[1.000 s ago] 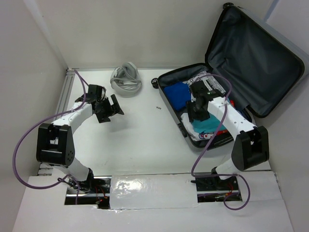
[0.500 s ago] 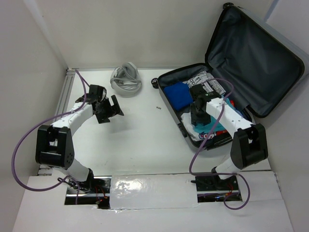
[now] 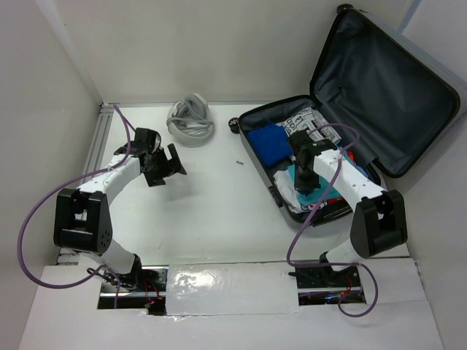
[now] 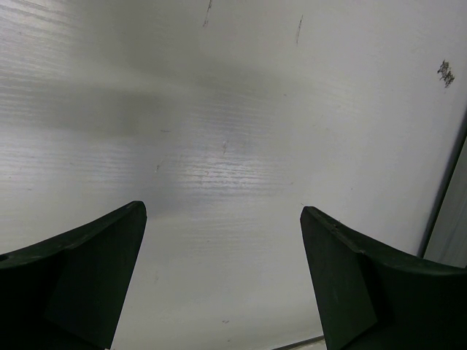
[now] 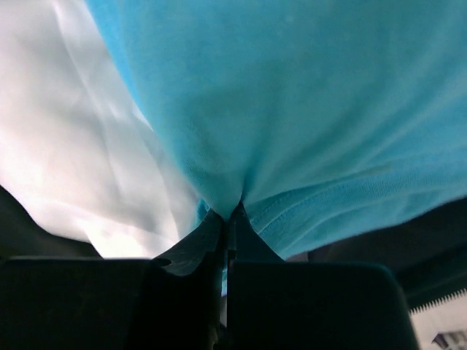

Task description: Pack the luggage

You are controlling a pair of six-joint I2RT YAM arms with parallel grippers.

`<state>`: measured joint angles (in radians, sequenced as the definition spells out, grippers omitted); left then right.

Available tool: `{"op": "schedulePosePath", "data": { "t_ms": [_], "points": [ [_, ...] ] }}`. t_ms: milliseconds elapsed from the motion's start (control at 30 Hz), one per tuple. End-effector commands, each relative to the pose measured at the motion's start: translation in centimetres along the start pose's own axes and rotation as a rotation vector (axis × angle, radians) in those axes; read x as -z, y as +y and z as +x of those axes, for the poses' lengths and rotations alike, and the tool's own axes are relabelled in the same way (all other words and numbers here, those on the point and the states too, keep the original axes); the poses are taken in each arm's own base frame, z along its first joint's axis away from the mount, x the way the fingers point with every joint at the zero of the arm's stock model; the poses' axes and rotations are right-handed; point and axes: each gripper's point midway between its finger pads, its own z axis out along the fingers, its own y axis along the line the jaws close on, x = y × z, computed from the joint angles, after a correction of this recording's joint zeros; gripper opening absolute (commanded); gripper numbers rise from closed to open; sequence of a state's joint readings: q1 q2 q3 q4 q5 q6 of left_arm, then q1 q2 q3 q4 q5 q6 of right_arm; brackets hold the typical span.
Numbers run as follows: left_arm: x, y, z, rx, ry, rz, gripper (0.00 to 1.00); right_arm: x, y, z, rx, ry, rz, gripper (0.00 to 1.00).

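Luggage (image 3: pixel 387 95) lies open at the table's (image 3: pixel 219 211) far right, lid raised | right gripper (image 5: pixel 230 216) clamped tight on turquoise garment (image 5: pixel 292 109) over the packed half | left gripper (image 4: pixel 222 226) spread wide, empty | step, judged: stowing garment | next: lower, let go, flatten.

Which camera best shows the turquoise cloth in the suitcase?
The right wrist view: the turquoise knit cloth dominates the frame, pinched between the right pincer's shut fingers. The top view shows only a small patch under the arm, inside the silver-grey hard-shell suitcase. The left wrist view shows none.
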<state>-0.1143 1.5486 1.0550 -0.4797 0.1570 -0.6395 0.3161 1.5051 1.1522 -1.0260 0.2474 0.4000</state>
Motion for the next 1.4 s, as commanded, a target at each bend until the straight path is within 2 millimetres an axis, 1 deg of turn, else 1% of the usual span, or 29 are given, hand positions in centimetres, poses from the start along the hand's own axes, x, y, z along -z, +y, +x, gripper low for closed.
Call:
{"op": "schedulePosePath", "data": {
  "t_ms": [0, 133, 233, 300, 367, 400, 433, 467, 500, 533, 567, 600, 633, 700, 733, 767, 800, 833, 900, 933, 1000, 1033, 1067, 1100, 1167, 1200, 1233, 1333, 1367],
  "points": [
    [0.8, -0.9, -1.1, -0.004, -0.034, 0.016, 1.00, 2.4, -1.9, 2.0, -0.053, 0.020, 0.036, 0.00],
    [0.7, -1.5, -2.0, -0.007, -0.050, 0.026, 1.00, 3.9, -2.6, 2.5, -0.092, -0.008, 0.034, 0.00],
    [0.6, -1.6, -2.3, -0.008, -0.051, 0.027, 1.00, 3.1, -1.8, 3.0, -0.068, 0.011, -0.010, 0.01],
    [0.7, -2.2, -3.0, -0.011, -0.065, 0.036, 1.00, 2.7, -0.4, 2.8, -0.041, 0.008, -0.086, 0.14],
    [0.9, -2.6, -3.3, -0.013, -0.070, 0.050, 1.00, 2.5, 0.2, 2.4, -0.020, -0.006, -0.096, 0.25],
    [0.7, -2.5, -3.2, -0.012, -0.063, 0.045, 1.00, 2.4, 0.7, 1.7, -0.003, -0.014, -0.101, 0.41],
    [1.1, -3.0, -4.2, -0.007, -0.089, 0.051, 1.00, 2.9, 1.0, 1.1, 0.021, -0.022, -0.098, 0.45],
    [1.3, -3.3, -5.0, -0.010, -0.116, 0.053, 1.00, 4.3, 1.8, -1.4, 0.036, -0.083, -0.106, 0.45],
    [1.1, -3.5, -5.3, 0.002, -0.116, 0.054, 1.00, 5.3, 2.1, -2.9, 0.049, -0.131, -0.103, 0.47],
    [1.0, -4.4, -6.7, 0.006, -0.137, 0.069, 1.00, 6.4, 2.4, -4.4, 0.058, -0.193, -0.079, 0.52],
    [0.7, -4.7, -7.3, 0.006, -0.141, 0.071, 1.00, 9.0, 3.1, -7.1, 0.050, -0.284, -0.102, 0.59],
    [0.4, -5.0, -8.2, 0.028, -0.156, 0.064, 1.00, 10.0, 3.8, -8.7, 0.041, -0.346, -0.116, 0.77],
    [-0.4, -5.8, -10.0, 0.049, -0.178, 0.064, 1.00, 11.4, 4.5, -10.0, 0.049, -0.416, -0.118, 1.00],
    [-1.6, -6.1, -11.8, 0.086, -0.205, 0.048, 1.00, 14.1, 5.6, -12.0, 0.045, -0.536, -0.175, 1.00],
    [-1.3, -7.2, -14.2, 0.100, -0.255, 0.078, 1.00, 15.3, 6.5, -13.2, 0.025, -0.605, -0.217, 1.00],
    [-3.5, -6.7, -14.5, 0.129, -0.231, 0.052, 1.00, 16.3, 6.9, -13.8, 0.024, -0.645, -0.254, 1.00],
    [-4.1, -6.5, -15.5, 0.155, -0.238, 0.051, 1.00, 17.1, 7.0, -13.9, 0.029, -0.678, -0.283, 1.00],
    [-4.0, -7.4, -17.4, 0.165, -0.279, 0.067, 1.00, 17.8, 8.0, -14.5, 0.037, -0.715, -0.339, 1.00],
    [-5.8, -7.5, -19.5, 0.205, -0.303, 0.076, 1.00, 17.7, 8.2, -14.6, 0.050, -0.729, -0.351, 1.00],
    [-7.0, -7.0, -19.1, 0.209, -0.283, 0.060, 1.00, 17.9, 8.2, -14.7, 0.047, -0.736, -0.355, 1.00],
    [-7.6, -7.8, -20.9, 0.240, -0.321, 0.085, 1.00, 17.3, 8.3, -14.6, 0.050, -0.729, -0.351, 1.00],
    [-9.2, -7.1, -20.7, 0.246, -0.309, 0.060, 1.00, 17.3, 8.3, -14.6, 0.050, -0.729, -0.351, 1.00],
    [-9.3, -7.1, -21.6, 0.262, -0.337, 0.052, 1.00, 17.8, 8.1, -14.8, 0.039, -0.749, -0.350, 1.00],
    [-9.7, -6.9, -21.9, 0.264, -0.345, 0.041, 1.00, 17.3, 7.7, -14.9, 0.042, -0.743, -0.337, 1.00],
    [-10.5, -6.7, -22.3, 0.290, -0.369, 0.012, 0.98, 17.4, 7.6, -15.1, 0.034, -0.754, -0.331, 1.00],
    [-11.1, -5.8, -22.4, 0.309, -0.386, -0.028, 0.97, 17.5, 7.3, -15.6, 0.020, -0.766, -0.329, 1.00],
    [-11.1, -5.5, -22.6, 0.311, -0.396, -0.040, 0.95, 17.5, 7.3, -15.6, 0.020, -0.766, -0.329, 1.00],
    [-12.5, -5.5, -22.8, 0.284, -0.405, -0.053, 0.84, 17.1, 6.5, -16.0, -0.001, -0.770, -0.308, 1.00],
    [-12.9, -5.6, -21.9, 0.279, -0.378, -0.069, 0.82, 16.9, 6.7, -16.2, -0.001, -0.771, -0.309, 1.00]
  ]
}}
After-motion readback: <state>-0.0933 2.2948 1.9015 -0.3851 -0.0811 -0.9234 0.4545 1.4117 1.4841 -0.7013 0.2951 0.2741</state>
